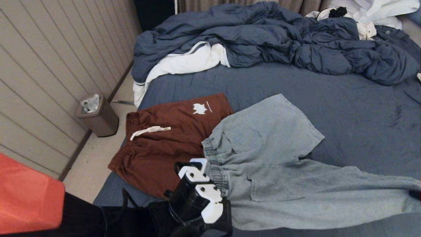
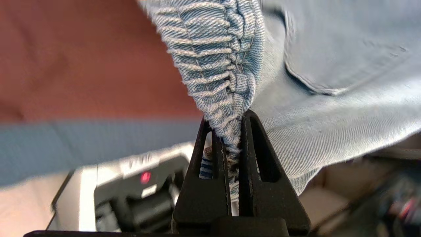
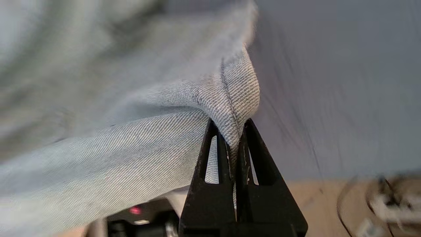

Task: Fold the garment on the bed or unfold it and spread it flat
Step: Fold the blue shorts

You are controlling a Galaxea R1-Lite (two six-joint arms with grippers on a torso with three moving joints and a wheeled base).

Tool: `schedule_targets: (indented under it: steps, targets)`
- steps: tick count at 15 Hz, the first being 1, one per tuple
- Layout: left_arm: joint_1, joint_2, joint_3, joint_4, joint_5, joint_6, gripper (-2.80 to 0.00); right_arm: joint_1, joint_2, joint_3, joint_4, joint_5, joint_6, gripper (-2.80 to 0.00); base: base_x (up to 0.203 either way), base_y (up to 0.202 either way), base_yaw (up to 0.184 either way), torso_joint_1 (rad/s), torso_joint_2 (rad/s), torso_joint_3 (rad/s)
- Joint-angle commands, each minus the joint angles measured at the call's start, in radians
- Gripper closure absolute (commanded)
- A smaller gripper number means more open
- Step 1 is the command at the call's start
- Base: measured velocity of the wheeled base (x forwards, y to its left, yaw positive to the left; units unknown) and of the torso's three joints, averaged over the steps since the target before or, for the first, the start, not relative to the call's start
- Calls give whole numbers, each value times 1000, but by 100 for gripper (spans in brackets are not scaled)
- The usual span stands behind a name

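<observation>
Near the bed's [image 1: 329, 98] front edge lie the denim pants [image 1: 273, 164]; the left gripper [image 2: 234, 131] pinches their elastic waistband, fingers closed; the right gripper [image 3: 235, 131] clamps a hem toward the right edge.

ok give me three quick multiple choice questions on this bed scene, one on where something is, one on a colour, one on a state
1. Where do the rust shorts lie?
A. left of the denim pants
B. on the duvet
C. on the floor

2. What colour is the rust shorts' drawstring?
A. black
B. white
C. red

3. What is the left hand doing?
A. open above the bed
B. shut on the denim waistband
C. holding the bin

Key: A, they lie beside the denim pants' left edge; B, the cord shows white; B, the gathered waistband is pinched between the fingers.
</observation>
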Motion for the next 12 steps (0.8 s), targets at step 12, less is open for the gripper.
schedule_targets:
  steps: [12]
  targets:
    - [265, 59, -239, 81, -106, 11, 0, 579, 350, -732, 164, -396, 293, 0, 0, 0, 0, 0, 0, 0]
